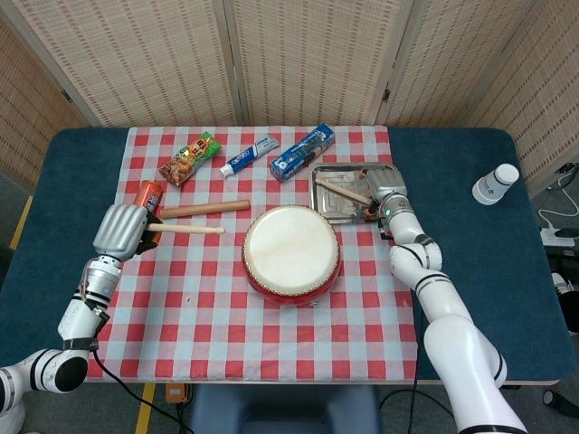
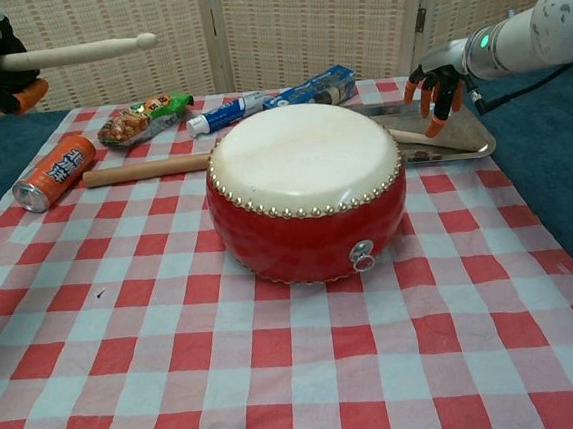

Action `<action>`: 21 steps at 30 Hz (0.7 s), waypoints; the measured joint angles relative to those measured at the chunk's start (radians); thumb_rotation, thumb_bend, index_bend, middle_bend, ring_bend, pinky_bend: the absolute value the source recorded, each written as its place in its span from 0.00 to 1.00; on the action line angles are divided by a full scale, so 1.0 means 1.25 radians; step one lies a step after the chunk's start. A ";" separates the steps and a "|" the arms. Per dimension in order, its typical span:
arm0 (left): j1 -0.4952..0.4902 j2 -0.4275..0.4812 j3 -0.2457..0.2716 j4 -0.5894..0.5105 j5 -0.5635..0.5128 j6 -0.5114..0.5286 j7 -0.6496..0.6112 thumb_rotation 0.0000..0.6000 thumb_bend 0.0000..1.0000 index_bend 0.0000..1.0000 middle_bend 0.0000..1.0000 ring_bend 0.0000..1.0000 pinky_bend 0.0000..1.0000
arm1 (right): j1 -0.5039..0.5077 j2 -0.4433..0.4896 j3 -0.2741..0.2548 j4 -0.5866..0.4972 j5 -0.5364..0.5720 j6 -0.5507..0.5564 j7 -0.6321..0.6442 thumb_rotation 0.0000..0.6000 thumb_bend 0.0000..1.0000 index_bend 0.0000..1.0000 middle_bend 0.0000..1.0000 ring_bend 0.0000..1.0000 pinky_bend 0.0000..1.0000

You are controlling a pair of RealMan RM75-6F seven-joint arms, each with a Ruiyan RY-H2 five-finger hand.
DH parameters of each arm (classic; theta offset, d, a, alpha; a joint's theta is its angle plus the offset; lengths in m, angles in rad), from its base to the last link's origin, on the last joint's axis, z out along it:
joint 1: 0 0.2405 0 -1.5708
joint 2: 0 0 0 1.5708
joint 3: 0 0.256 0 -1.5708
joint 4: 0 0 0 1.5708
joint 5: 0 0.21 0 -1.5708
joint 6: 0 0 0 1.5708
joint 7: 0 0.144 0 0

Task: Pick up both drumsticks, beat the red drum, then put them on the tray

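Right hand (image 2: pixel 438 89) fingers spread over tray (image 2: pixel 474 139)

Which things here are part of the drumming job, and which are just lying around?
Job: red drum; drumstick in the left hand; drumstick on the tray; tray; right hand.

Lying about: orange can, snack bag, toothpaste tube, blue box, wooden rod, paper cup.

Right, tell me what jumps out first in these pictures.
The red drum sits mid-table on the checked cloth. The left hand holds one drumstick raised left of the drum. The right hand hangs with fingers spread over the metal tray, where the other drumstick lies.
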 measured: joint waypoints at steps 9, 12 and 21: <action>-0.007 -0.007 0.002 -0.020 0.025 0.005 0.025 1.00 0.82 1.00 1.00 0.98 1.00 | -0.038 0.143 0.027 -0.222 -0.043 0.083 0.026 1.00 0.11 0.20 0.30 0.20 0.35; -0.017 -0.014 0.001 -0.031 0.024 0.005 0.054 1.00 0.82 1.00 1.00 0.98 1.00 | -0.067 0.239 0.035 -0.393 -0.052 0.124 0.031 1.00 0.11 0.20 0.30 0.22 0.35; -0.051 -0.031 -0.008 -0.055 0.000 -0.001 0.134 1.00 0.82 1.00 1.00 0.98 1.00 | -0.152 0.558 0.047 -0.938 -0.020 0.267 0.005 1.00 0.08 0.21 0.30 0.24 0.35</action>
